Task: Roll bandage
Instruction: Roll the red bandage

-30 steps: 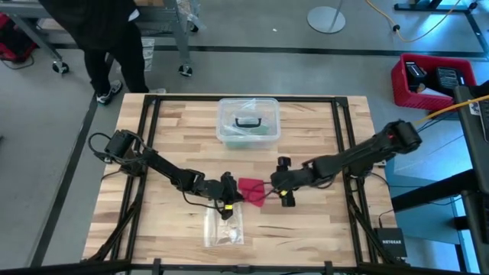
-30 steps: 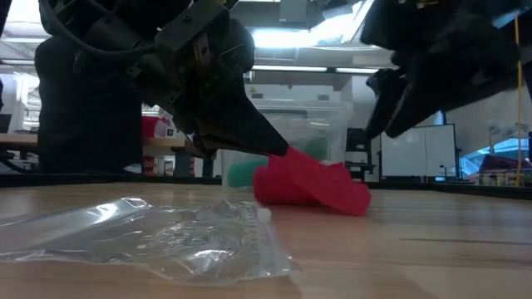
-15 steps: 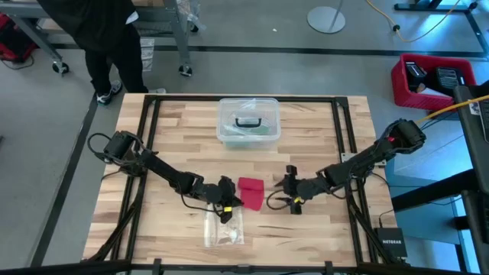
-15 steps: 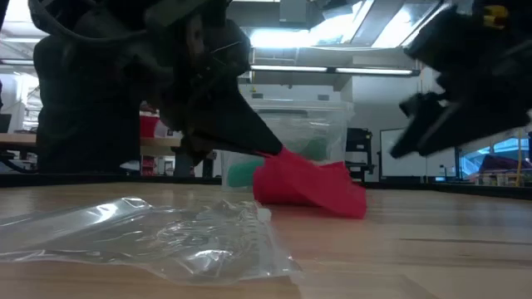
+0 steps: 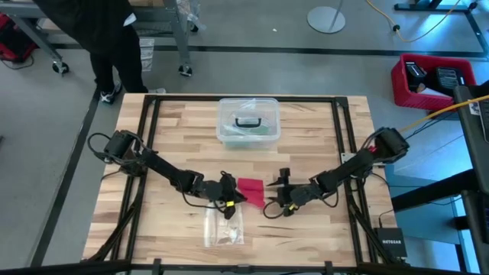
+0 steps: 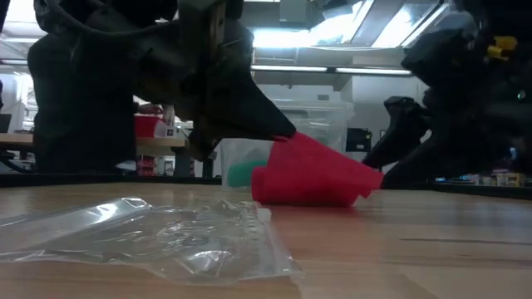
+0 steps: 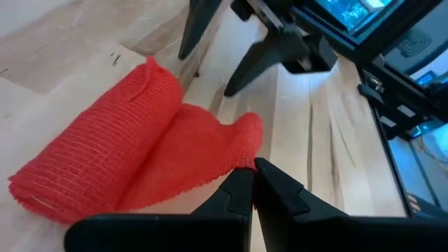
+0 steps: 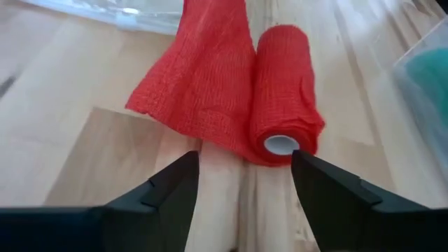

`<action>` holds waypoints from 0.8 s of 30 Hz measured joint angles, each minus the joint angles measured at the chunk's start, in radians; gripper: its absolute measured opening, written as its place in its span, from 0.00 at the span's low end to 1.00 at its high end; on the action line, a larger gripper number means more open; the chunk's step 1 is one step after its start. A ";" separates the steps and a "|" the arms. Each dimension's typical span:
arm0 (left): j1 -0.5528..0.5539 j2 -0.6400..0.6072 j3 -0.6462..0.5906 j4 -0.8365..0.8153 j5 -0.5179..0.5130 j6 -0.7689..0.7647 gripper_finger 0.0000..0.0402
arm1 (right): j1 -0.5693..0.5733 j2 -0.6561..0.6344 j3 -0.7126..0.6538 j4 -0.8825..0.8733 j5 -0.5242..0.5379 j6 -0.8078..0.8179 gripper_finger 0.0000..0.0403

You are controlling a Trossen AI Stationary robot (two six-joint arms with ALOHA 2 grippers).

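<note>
1. The bandage (image 5: 251, 191) lay near the middle of the wooden table (image 5: 321, 130), between the two grippers and just past the top edge of the clear plastic bag (image 5: 224, 228). It was partly rolled: a short red cylinder with a loose flap of fabric running off one side.

2. The left gripper (image 5: 231, 194) had its fingers closed on the free end of that flap. The left wrist view showed the two fingertips (image 7: 241, 187) pressed together on the fabric edge, with the roll lying beyond them.

3. The right gripper (image 5: 283, 192) sat just beside the bandage on the opposite side, fingers spread wide and holding nothing. In the right wrist view the roll (image 8: 283, 105) lay straight ahead between the open fingers (image 8: 157, 196), its long axis pointing roughly along the gripper's line of sight, so the white core end faced the camera.

4. My judgement: the coming move turned on this alignment. The right gripper was the nearer one to the cylinder, facing its open end, while the left one anchored the tail.

5. The low view showed what the high view could not: the flap was lifted off the table toward the left gripper (image 6: 278, 133), and the roll itself rested on the wood. The high view showed the clear plastic box with the black handle (image 5: 247, 121) standing well apart, farther back.
</note>
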 joint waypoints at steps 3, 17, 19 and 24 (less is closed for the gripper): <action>0.003 0.000 0.000 -0.001 0.000 -0.004 0.01 | 0.006 0.060 0.015 0.059 0.010 -0.024 0.57; 0.002 0.000 0.000 0.011 -0.026 -0.006 0.01 | 0.070 0.121 0.094 0.137 0.079 0.003 0.57; 0.002 0.000 0.000 0.022 -0.026 -0.006 0.00 | 0.070 0.121 0.096 0.133 0.096 0.000 0.57; 0.002 0.000 0.000 0.025 -0.026 0.001 0.01 | 0.072 0.121 0.098 0.131 0.108 0.026 0.57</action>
